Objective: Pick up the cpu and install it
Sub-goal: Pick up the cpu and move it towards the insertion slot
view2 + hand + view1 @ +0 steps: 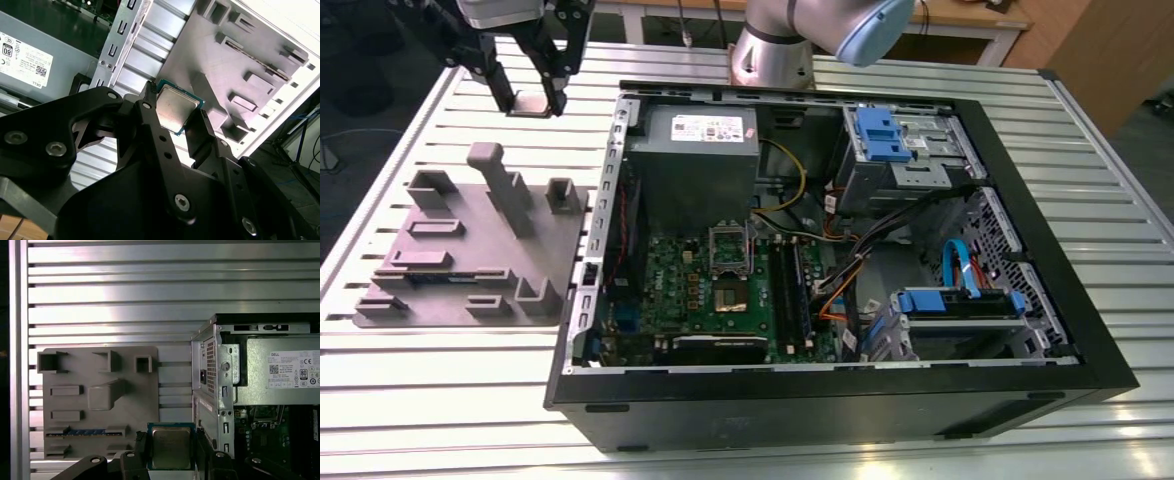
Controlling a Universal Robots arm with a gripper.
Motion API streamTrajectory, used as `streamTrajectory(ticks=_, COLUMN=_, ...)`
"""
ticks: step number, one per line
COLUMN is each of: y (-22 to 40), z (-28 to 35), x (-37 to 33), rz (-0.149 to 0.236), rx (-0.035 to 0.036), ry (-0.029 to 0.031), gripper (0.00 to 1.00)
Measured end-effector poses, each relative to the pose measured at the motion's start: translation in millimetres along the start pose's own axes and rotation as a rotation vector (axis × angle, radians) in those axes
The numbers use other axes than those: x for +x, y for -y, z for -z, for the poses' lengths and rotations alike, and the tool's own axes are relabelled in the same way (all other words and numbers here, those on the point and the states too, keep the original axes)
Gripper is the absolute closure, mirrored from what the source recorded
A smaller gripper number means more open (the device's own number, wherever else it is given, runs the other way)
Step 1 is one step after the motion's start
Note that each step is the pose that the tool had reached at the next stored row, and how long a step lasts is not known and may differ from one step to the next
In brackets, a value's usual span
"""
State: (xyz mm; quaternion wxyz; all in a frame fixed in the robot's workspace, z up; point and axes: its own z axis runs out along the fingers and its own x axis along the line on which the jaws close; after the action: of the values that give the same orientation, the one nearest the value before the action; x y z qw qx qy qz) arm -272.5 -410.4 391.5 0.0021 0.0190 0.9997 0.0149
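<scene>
The cpu (pixel 172 111) is a small square chip with a silvery top and a thin green rim, and my gripper (pixel 176 116) is shut on it, one black finger on each side. In the first wrist view the cpu (pixel 171 447) hangs above the slatted table, between the grey fixture plate (pixel 100 400) and the computer case (pixel 215 390). In the exterior view my gripper (pixel 531 100) is high at the left rear, beyond the plate (pixel 467 250) and outside the case's left wall. The metal-framed socket (pixel 730 245) lies on the green board (pixel 694 290) inside the open case.
A large grey box with a white label (pixel 694 150) sits at the case's rear, above the board. Blue drive brackets (pixel 887 135) and cables (pixel 907 230) occupy the case's right half. The plate carries upright posts (pixel 500 185). The arm's base (pixel 774 50) stands behind the case.
</scene>
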Motion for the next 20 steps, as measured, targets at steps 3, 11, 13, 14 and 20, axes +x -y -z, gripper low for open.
streamTrajectory(ticks=3, y=0.0, z=0.0, x=-1.3, rz=0.0, rx=0.0001, ry=-0.0001, gripper=0.53)
streamTrajectory(ticks=11, y=-0.2, z=0.0, x=-4.6, rz=0.0, rx=0.0, ry=-0.0001, gripper=0.53)
streamTrajectory(ticks=13, y=-0.2, z=0.1, x=-5.5, rz=0.0, rx=0.0001, ry=-0.0001, gripper=0.53)
streamTrajectory(ticks=14, y=-0.2, z=0.0, x=-5.9, rz=0.0, rx=0.0001, ry=-0.0001, gripper=0.53)
streamTrajectory(ticks=20, y=-0.3, z=0.0, x=-8.4, rz=0.0, rx=0.0001, ry=-0.0001, gripper=0.53)
